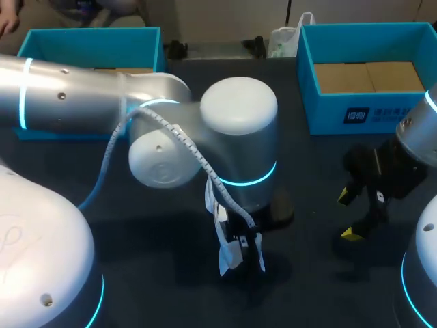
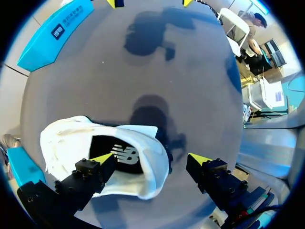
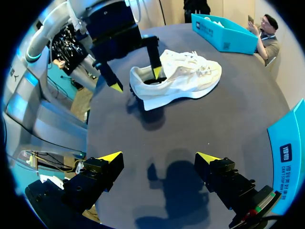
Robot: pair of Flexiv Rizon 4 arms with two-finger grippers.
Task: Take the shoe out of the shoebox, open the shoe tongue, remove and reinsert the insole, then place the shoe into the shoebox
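A white shoe [image 3: 183,78] lies on its sole on the dark table, its black insole [image 2: 119,160] showing in the heel opening. My left gripper [image 2: 151,158] hangs open over the heel: one fingertip [image 2: 102,157] is over the opening and the other is outside the heel wall. In the head view my left arm hides most of the shoe [image 1: 227,256]. My right gripper [image 1: 349,215] stands open and empty off to the right, well apart from the shoe. From the right wrist view, the left gripper [image 3: 136,80] straddles the heel, far ahead of the right gripper [image 3: 158,156].
A blue shoebox [image 1: 311,75] with a cardboard floor stands at the back right. Another blue box [image 1: 92,37] sits at the back left, partly behind my left arm. A white bag [image 1: 285,39] lies at the far edge between them.
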